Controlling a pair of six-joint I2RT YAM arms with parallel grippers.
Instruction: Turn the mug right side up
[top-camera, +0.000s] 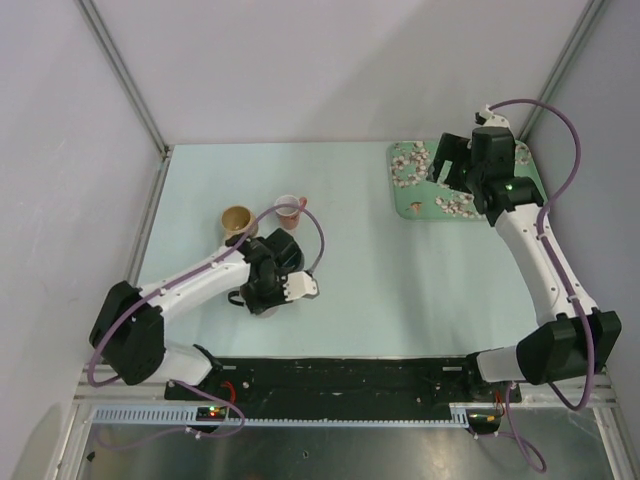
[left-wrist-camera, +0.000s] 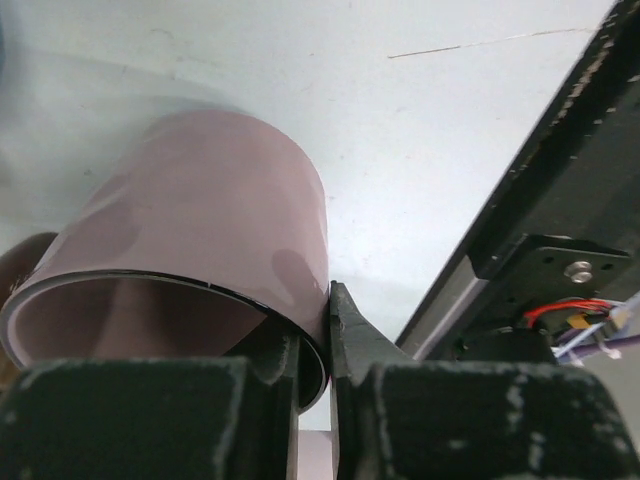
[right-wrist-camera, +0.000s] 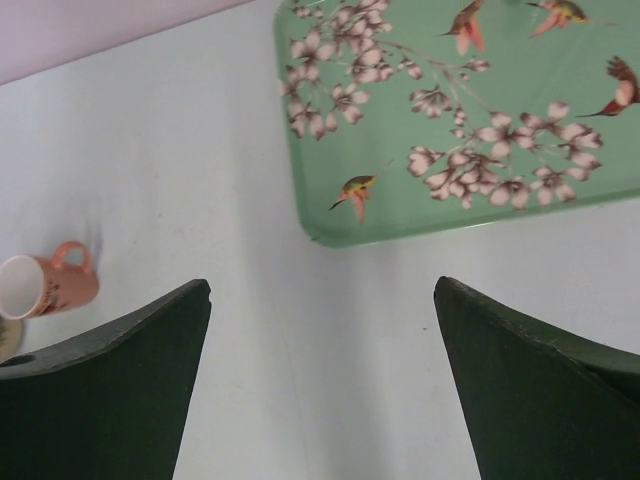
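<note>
Task object: the mauve mug sits at the left-centre of the table, under the left wrist. Its open mouth faces the wrist camera.

Left gripper: clamped on the mug's wall at the rim, with one finger inside the mouth and the other finger pressed against the outside.

Reason for this hold: a pinch on the rim probably lets a wrist rotation swing the whole mug about the held edge, bringing the mouth up and the base down.

Mug attitude: upright, mouth up. The mug's own body hides its base, so contact with the table cannot be judged.

Right gripper: fingers spread wide and carrying nothing, poised above the floral tray. It is well apart from the mug, most likely parked out of the working arm's way.

Bystanders: a pink mug stands upright and a tan cup stands near it, both just beyond the left gripper.

Stage, as judged: grasp secured, rotation done, release outstanding.
</note>
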